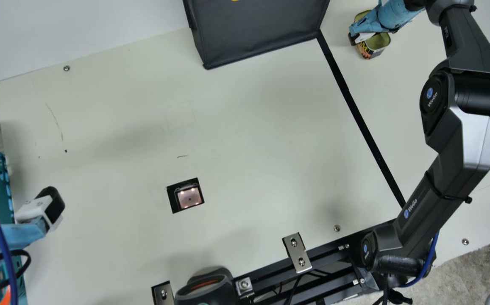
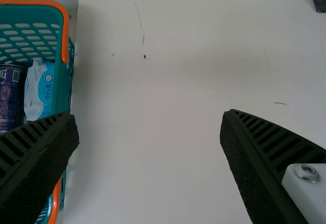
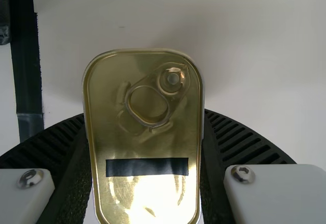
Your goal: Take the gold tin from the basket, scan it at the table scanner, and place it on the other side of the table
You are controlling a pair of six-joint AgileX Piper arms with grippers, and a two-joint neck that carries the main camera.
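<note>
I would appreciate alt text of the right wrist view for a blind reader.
Gold tin with a ring pull and a black strip across its lid, held between the black ribbed fingers of the right gripper. Behind it, cream table with black tape.

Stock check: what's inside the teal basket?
In the teal basket: a purple can and, beside it, a white-and-blue packet. The left end effector covers part of the interior; anything there, or under those two, can't be seen.
</note>
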